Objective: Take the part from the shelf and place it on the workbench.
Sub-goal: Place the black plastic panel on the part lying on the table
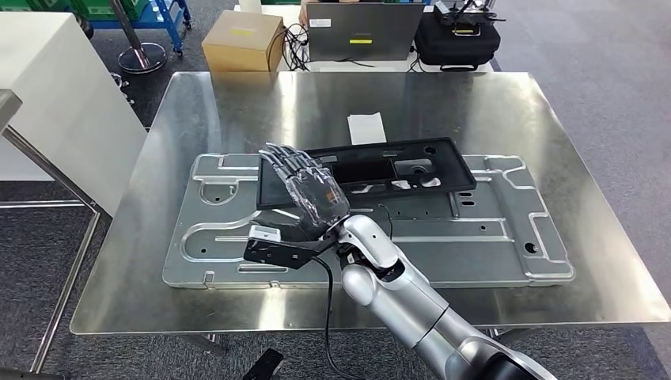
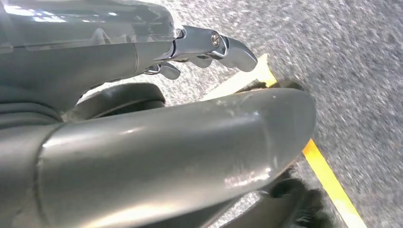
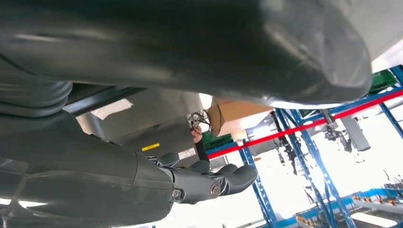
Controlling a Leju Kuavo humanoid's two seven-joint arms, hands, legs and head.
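The part, a long black plastic frame (image 1: 411,170), lies flat on a stamped silver metal plate (image 1: 490,237) on the steel workbench (image 1: 237,111). My right hand (image 1: 308,190) hovers over the frame's left end with its fingers stretched out and apart, covering that end. In the right wrist view nothing lies between the right hand's thumb and its fingers (image 3: 214,183). Whether the palm touches the frame is hidden. My left hand (image 2: 142,118) hangs over grey floor, its fingers (image 2: 209,45) holding nothing.
A white paper slip (image 1: 366,128) lies on the bench behind the frame. Beyond the far edge stand a cardboard box (image 1: 241,39), a laptop (image 1: 360,32) and a black bag (image 1: 456,36). A white cabinet (image 1: 55,95) is at the left. A yellow floor line (image 2: 328,183) runs under my left hand.
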